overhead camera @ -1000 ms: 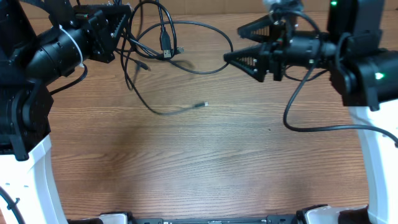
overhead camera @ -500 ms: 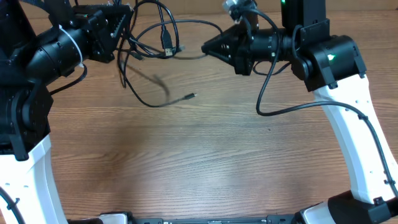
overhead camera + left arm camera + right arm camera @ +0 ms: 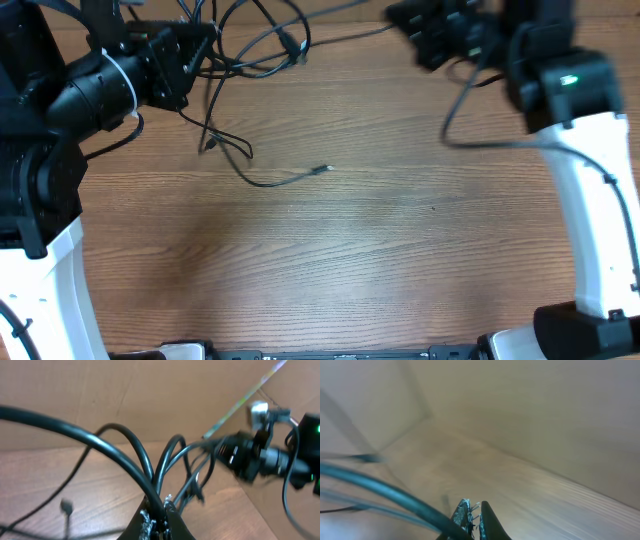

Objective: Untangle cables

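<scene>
Both grippers clenched, we note. L gripper pinches cables bunched at far-left of table; one loose silver-tipped end hangs over mid-table, apart. R gripper, blurred at far right, nips one strand stretched across from the bunch.

You've got thin black cables tangled up top-left, lifted; one loose strand hangs down over the surface to a silver-tipped plug.

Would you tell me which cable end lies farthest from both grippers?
The silver-tipped end, alone out over the table; the other ends sit close by the left gripper.
</scene>
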